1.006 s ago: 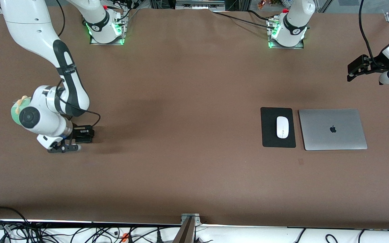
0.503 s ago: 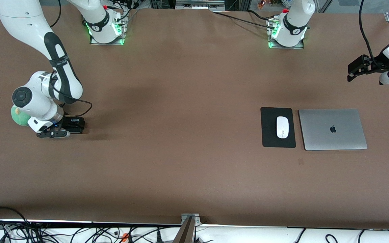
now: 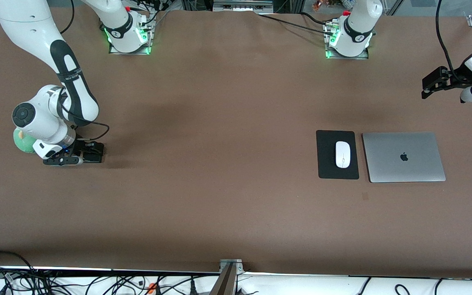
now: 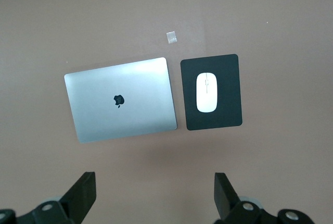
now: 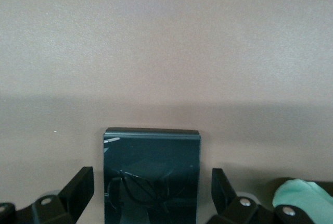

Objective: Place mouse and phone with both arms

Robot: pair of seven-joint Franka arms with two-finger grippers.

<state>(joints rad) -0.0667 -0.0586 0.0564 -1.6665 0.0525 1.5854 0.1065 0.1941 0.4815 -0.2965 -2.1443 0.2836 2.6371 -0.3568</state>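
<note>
The brown table carries a laptop, black mat, phone and green toy.

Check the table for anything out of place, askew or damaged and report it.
Nothing stands out. The mouse sits straight on the black mat beside the closed laptop. The phone lies flat between the right gripper's open fingers. The left gripper waits open, above the laptop.

A wide brown table fills the scene, its matte surface evenly lit, with soft shadows. Along its near edge runs a white ledge strewn with black cables, and a metal bracket sits at that edge's middle. Metal framing lines the top edge.
</note>
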